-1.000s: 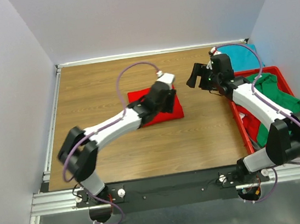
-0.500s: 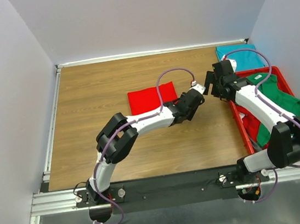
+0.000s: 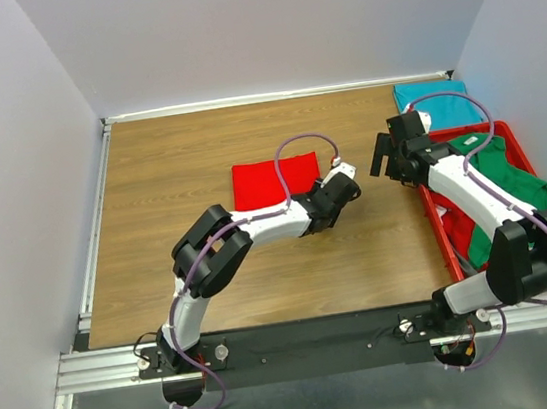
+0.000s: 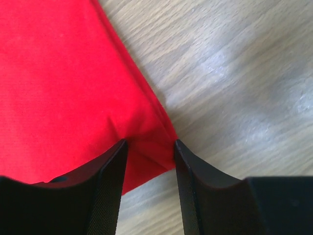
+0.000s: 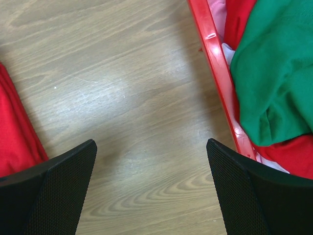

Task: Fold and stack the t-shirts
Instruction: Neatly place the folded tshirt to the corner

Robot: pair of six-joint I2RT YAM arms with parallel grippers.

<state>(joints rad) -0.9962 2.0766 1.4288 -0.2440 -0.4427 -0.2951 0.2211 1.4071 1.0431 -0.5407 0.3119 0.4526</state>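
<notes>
**Red t-shirt (image 3: 276,181) with its corner between open fingers**

Your left gripper (image 4: 150,146) sits open around the folded shirt's corner nearest the tray (image 5: 210,54), probably to square it on the counter (image 3: 168,168). Your right gripper (image 5: 150,143) hangs just beside the tray, fingers spread wide, likely ready for the green t-shirt (image 5: 274,73) heaped inside.

Red t-shirt (image 3: 261,183) near right corner hidden beneath the left claw (image 4: 149,144); green t-shirt (image 5: 274,73) cut off at the picture's edge.

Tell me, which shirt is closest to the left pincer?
The red t-shirt: its corner sits inside the left pincer. The green t-shirt is crumpled in the red tray, and the teal t-shirt lies at the far right corner.
</notes>
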